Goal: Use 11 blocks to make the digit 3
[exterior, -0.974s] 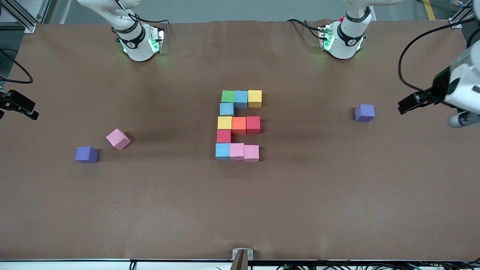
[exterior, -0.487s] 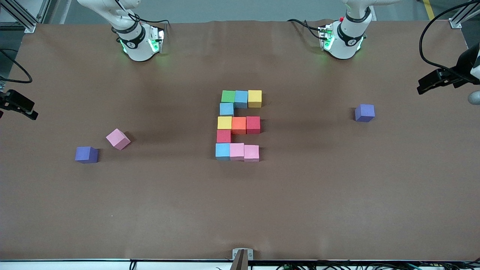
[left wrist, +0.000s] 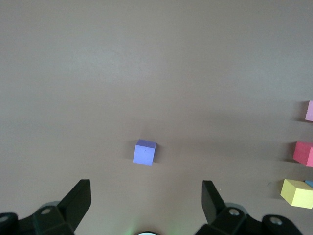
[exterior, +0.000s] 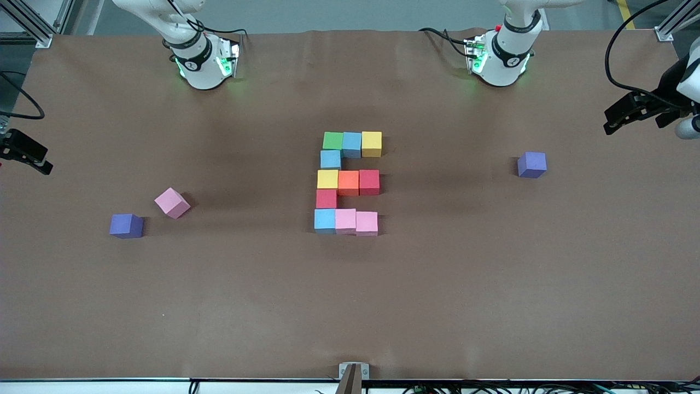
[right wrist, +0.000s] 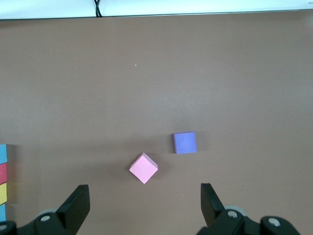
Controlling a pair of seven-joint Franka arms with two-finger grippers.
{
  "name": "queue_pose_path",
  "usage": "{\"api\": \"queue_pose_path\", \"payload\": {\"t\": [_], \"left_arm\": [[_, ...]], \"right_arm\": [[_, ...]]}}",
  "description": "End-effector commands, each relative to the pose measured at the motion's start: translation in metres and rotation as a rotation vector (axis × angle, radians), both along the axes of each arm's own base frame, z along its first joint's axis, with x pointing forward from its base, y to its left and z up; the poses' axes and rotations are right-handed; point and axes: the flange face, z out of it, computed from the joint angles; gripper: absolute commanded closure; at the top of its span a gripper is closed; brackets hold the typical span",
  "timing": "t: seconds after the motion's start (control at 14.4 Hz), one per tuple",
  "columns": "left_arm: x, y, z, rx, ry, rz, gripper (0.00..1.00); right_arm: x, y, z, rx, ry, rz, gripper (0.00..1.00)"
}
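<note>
Several blocks sit edge to edge at the table's middle. A green [exterior: 332,140], light blue [exterior: 351,144] and yellow block [exterior: 371,143] form the row farthest from the front camera. An orange block [exterior: 348,183] lies in the middle row and a pink one [exterior: 366,223] in the nearest row. Another pink block [exterior: 171,203] [right wrist: 143,168] lies alone toward the right arm's end. My left gripper [exterior: 608,121] [left wrist: 145,196] hangs open and empty over its end of the table. My right gripper [exterior: 48,162] [right wrist: 145,198] hangs open and empty over the other end.
One purple cube [exterior: 531,164] [left wrist: 145,152] lies toward the left arm's end. A second purple cube [exterior: 126,225] [right wrist: 185,142] sits beside the lone pink block, nearer the front camera. Both arm bases [exterior: 199,65] [exterior: 500,60] stand along the table's back edge.
My left gripper has drawn back from near the purple cube toward its end of the table. The right gripper has shifted only slightly. No block has moved.
</note>
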Motion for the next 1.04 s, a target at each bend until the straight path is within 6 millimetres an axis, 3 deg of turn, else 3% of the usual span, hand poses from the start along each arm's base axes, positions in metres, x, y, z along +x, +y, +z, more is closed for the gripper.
{"api": "queue_pose_path", "payload": {"t": [0.0,0.14,0.35,0.97], "left_arm": [[-0.007,-0.004,0.001,-0.024,-0.007,-0.046,0.0],[-0.012,-0.008,0.003,-0.07,0.008,-0.009,0.0],[-0.017,-0.032,-0.002,-0.059,0.024,0.01,0.0],[-0.018,-0.034,0.001,-0.05,0.022,0.006,0.0]], "right_arm": [[-0.004,0.003,0.005,0.001,-0.001,-0.004,0.0],[-0.004,0.003,0.005,0.001,-0.001,-0.006,0.0],[-0.004,0.002,0.005,0.003,-0.001,-0.007,0.0],[-0.006,0.003,0.003,0.001,0.014,-0.004,0.0]]}}
